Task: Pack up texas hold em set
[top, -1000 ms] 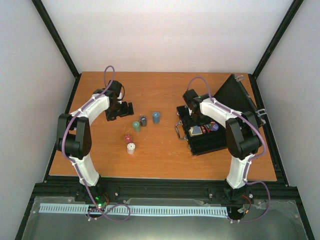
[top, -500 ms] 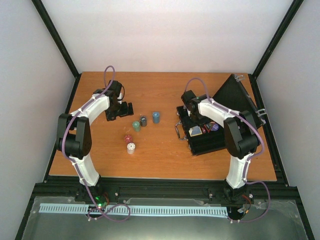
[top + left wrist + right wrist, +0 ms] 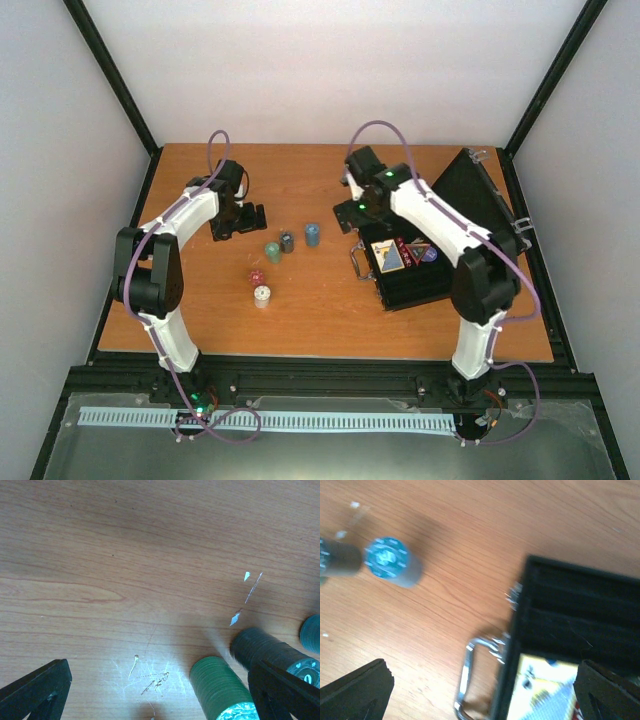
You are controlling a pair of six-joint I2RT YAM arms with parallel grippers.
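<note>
The jaws of the left gripper [image 3: 160, 680] are spread wide and grip nothing; between them is only the wooden table [image 3: 330, 320]. Just beside its right finger stands a green chip stack [image 3: 217, 690], then a dark chip stack [image 3: 265, 650] close behind it, and the edge of a blue chip stack [image 3: 312, 632] at the frame border. From above, these three stacks make a short row to the right of this gripper. Nearer to the arm bases lie a red chip stack and a white chip stack [image 3: 262, 296], close together.

The jaws of the right gripper [image 3: 480, 680] are also spread wide and empty. It hangs above the table between the blue chip stack and the black case [image 3: 570, 595], over the metal handle [image 3: 467, 670]. The case lies open on the right side of the table, with its lid [image 3: 470, 195] raised toward the far right. Inside are a card deck [image 3: 392, 258] and a purple disc [image 3: 428, 254], side by side.
</note>
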